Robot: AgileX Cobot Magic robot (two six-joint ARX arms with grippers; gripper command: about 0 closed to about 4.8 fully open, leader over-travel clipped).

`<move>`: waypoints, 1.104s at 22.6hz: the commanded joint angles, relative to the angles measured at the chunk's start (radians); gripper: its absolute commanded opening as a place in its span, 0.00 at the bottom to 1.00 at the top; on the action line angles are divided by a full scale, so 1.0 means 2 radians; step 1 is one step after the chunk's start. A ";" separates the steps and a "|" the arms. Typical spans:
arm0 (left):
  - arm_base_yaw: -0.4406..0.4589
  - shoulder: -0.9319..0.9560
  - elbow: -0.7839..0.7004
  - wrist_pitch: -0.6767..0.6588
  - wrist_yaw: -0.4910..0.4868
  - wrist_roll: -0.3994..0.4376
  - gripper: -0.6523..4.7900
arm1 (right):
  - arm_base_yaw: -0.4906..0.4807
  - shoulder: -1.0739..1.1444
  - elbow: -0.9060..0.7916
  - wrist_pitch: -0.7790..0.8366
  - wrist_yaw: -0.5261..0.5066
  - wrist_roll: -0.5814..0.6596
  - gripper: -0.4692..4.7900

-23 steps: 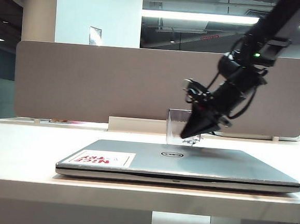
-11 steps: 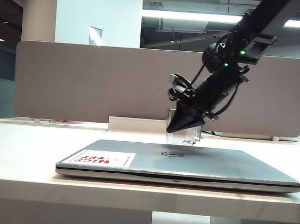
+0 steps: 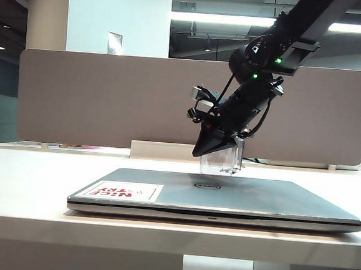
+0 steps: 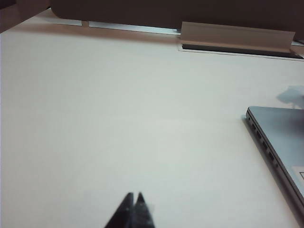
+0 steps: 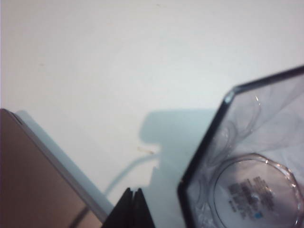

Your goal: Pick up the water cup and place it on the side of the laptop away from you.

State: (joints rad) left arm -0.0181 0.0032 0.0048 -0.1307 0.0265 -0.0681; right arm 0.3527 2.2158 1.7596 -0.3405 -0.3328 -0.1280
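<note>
Water cup (image 3: pixel 223 160) stands on the white table (image 3: pixel 27 179) behind the closed Dell laptop (image 3: pixel 216 197), on the far side from the camera, upright and see-through, its base just above the lid's back edge in the exterior view. The right gripper (image 3: pixel 199 151) hangs over it with its tip at the cup's left upper part; whether it touches the glass cannot be told from here. Over the last second that arm has swung leftward across the cup and tipped its fingers more steeply down, while the cup has not shifted at all. Judged from this, the cup is already where the task wants it, and the arm is no longer carrying it.

In the left wrist view, the left gripper (image 4: pixel 134 209) shows only its two dark fingertips pressed together with nothing between them, low over bare table, well apart from the laptop (image 4: pixel 278 137) whose port edge shows at one side.

In the right wrist view, the right gripper (image 5: pixel 134 209) has its jaws shut tight, tips meeting and empty. The water cup (image 5: pixel 247 180) sits just beside the tips, seen from above with its thick round base and dark rim, apart from them. The laptop's (image 5: pixel 33 175) corner lies on the other side of the fingertips, with the arm's shadow on the table between.
</note>
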 commanded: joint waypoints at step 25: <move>0.000 0.000 0.002 0.007 0.002 0.000 0.11 | 0.014 -0.077 0.001 -0.027 -0.011 -0.001 0.08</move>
State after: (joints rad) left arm -0.0181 0.0029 0.0048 -0.1307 0.0265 -0.0681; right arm 0.3855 2.0987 1.7592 -0.3840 -0.3992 -0.0944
